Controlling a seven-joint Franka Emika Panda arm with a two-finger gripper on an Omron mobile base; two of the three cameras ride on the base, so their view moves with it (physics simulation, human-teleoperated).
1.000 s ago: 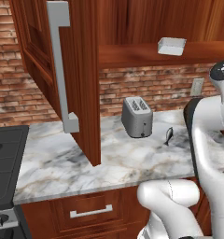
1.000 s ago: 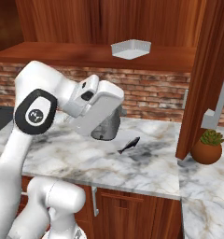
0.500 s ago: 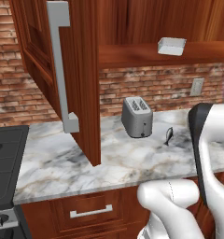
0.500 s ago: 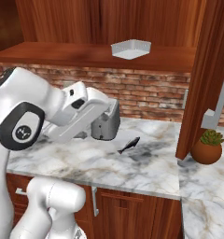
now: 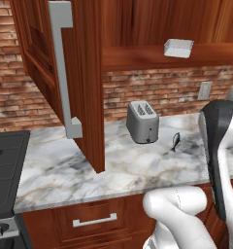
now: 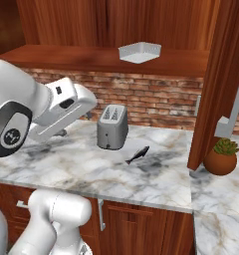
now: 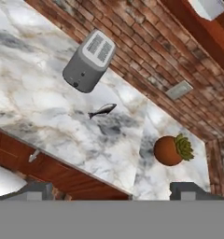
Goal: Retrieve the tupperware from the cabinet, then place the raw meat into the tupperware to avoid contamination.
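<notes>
The cabinet stands open, its door swung out with a long silver handle. The white tupperware rests on the cabinet's bottom shelf, above the counter. The raw meat, a small dark fish, lies on the marble counter just right of the toaster. My gripper is open and holds nothing. It hangs high over the counter's front edge, well back from the fish and roughly level with the tupperware. My arm's hand sits left of the toaster.
A grey two-slot toaster stands against the brick wall. A potted plant sits at the counter's right, by the other open door. A stove lies at the far left, a drawer below.
My arm has swung back and to the left, away from the toaster, which it covered before in the right base view. The jaws have stayed open. Fish and tupperware have not moved.
</notes>
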